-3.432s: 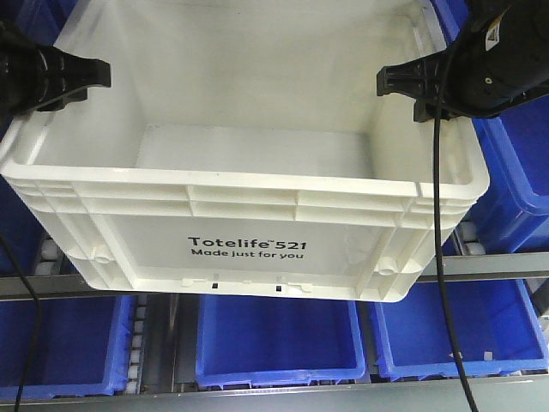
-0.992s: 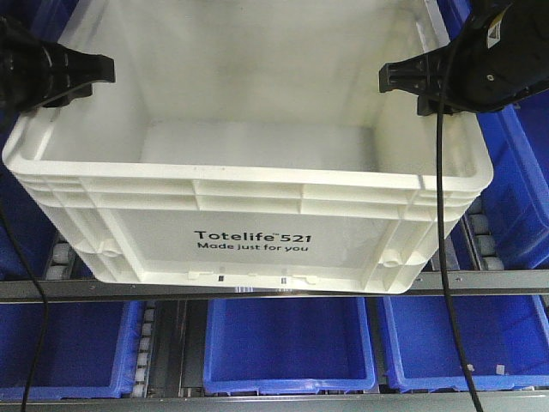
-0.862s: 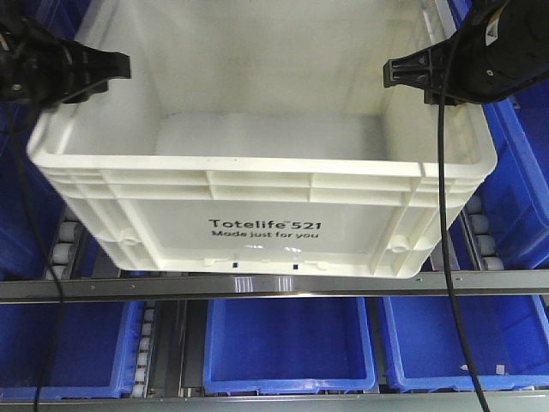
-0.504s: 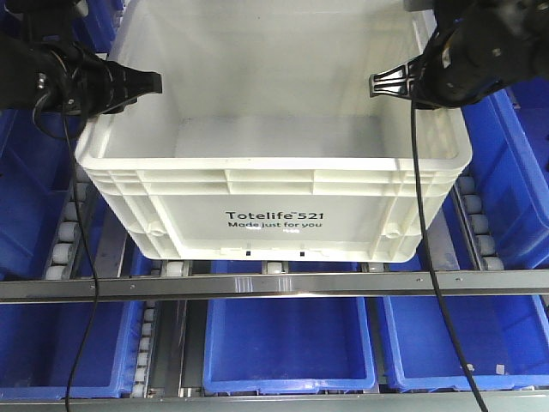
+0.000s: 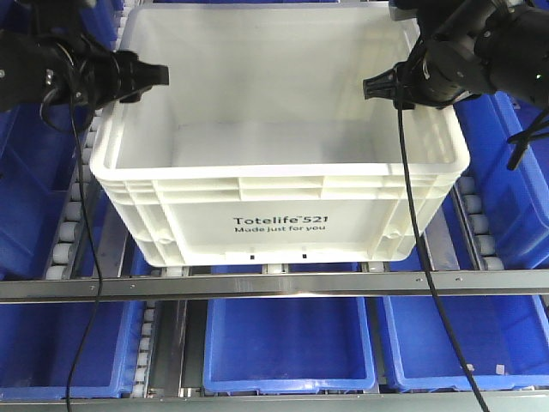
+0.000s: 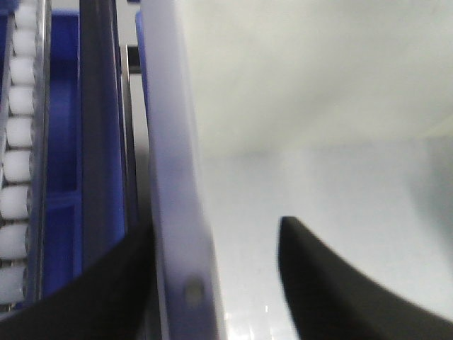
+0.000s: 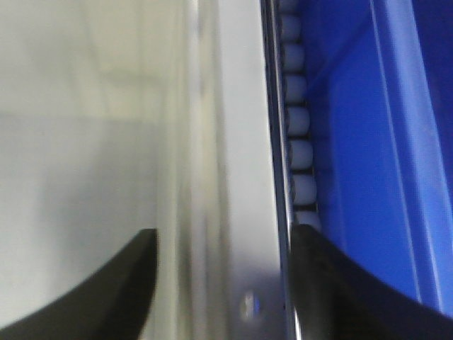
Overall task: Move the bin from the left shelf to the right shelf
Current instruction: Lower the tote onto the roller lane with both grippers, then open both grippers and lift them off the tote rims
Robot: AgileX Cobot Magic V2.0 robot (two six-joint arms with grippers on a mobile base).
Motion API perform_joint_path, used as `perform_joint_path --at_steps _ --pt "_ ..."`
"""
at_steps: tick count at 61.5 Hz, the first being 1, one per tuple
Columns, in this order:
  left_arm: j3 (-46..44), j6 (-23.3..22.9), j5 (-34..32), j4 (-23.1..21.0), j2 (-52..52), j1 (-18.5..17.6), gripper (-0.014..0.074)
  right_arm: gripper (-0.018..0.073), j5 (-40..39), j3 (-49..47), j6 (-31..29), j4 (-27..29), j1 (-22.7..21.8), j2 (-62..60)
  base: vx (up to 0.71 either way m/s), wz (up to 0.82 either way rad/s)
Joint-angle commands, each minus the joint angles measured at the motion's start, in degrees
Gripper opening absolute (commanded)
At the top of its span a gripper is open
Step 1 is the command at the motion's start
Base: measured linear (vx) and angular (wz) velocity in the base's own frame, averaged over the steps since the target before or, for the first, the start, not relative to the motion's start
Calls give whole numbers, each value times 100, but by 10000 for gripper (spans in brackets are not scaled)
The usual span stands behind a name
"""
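White bin (image 5: 279, 184) on roller shelf (image 5: 274, 285), left tool (image 5: 137, 77) straddling its 9 o'clock wall, right tool (image 5: 382, 86) straddling its 3 o'clock wall, grip contact indeterminate.

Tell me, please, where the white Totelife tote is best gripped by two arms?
Grip the white Totelife tote by its two short side walls, from above: the ribbed rim is open there. The left gripper and right gripper each straddle a wall, one finger inside, one outside.

White bin (image 5: 283, 193) with black lettering, blue bins (image 5: 287, 343), black hands.
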Motion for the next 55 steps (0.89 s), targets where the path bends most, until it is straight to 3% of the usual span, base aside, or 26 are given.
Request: perform_joint_path --at_steps 1,10,21,33,46,55 --pt "-208 16 -289 -34 -342 -37 524 537 -275 -182 -71 -279 -45 -389 0 0" --pt "-208 109 7 -32 -695 -37 604 582 -261 -164 -709 345 -45 -813 0 0" --pt "-135 470 676 -37 -1265 -37 587 575 -754 611 -1026 689 -45 -1638 0 0" --pt "778 758 818 -69 -2205 -37 578 575 -911 1862 -1362 826 -45 -3081 0 0" --pt "1853 1495 1193 -684 -3567 -37 578 575 -826 2968 -2265 1809 -45 -4879 0 0" --pt "2301 2126 1684 -1029 -4332 -37 578 575 -360 3552 -2991 2457 -45 -5965 0 0"
